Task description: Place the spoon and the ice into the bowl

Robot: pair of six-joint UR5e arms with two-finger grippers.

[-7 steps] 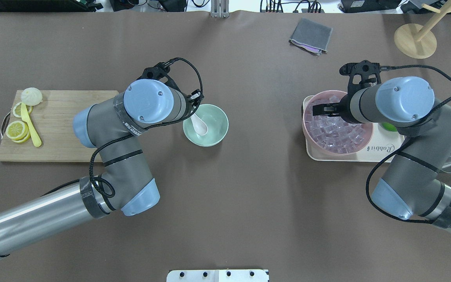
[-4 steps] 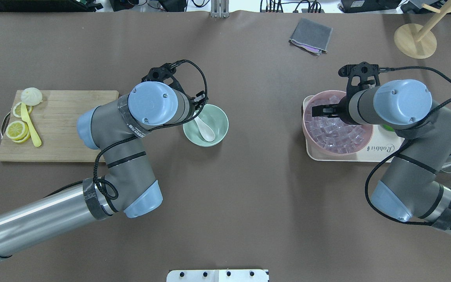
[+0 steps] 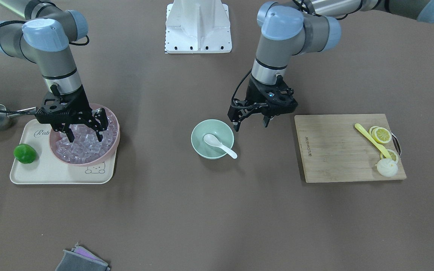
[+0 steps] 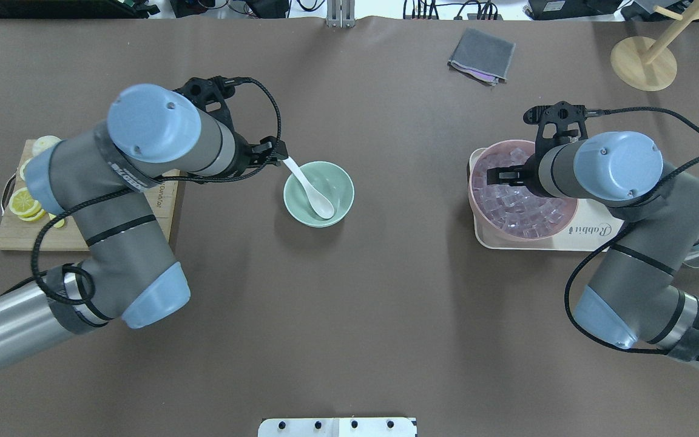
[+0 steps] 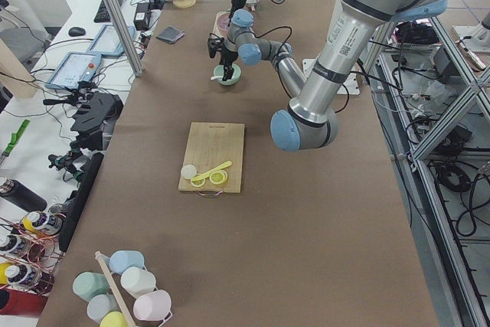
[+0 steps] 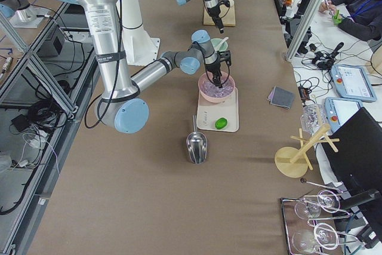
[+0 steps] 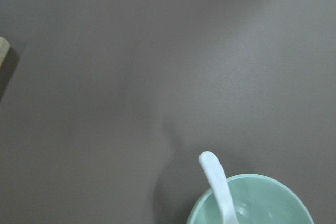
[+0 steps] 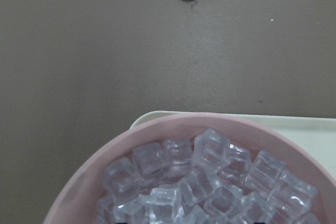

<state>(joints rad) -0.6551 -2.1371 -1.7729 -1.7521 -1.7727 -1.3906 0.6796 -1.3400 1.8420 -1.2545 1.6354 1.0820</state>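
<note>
Front camera showed both jaws spread, half-hidden by wrists overhead: left gripper [image 3: 251, 124] empty beside mint-green round bowl [image 3: 201, 149] holding glossy white spoon [image 3: 213, 141]; right gripper [image 3: 84, 136] over clear ice cubes [image 3: 77, 149].

The light was bright and even and came from above, so the bowl [image 3: 193, 138] and the left arm [image 4: 131, 200] threw only soft, pale shadows on the matte brown table [image 3: 217, 210], with small white glints on the glossy spoon [image 3: 210, 140]. The left wrist view was dimmer and a little soft, the spoon handle there not in sharp focus. In the right wrist view the ice [image 8: 212, 148] was clear, with bright sparkles on its edges.
</note>
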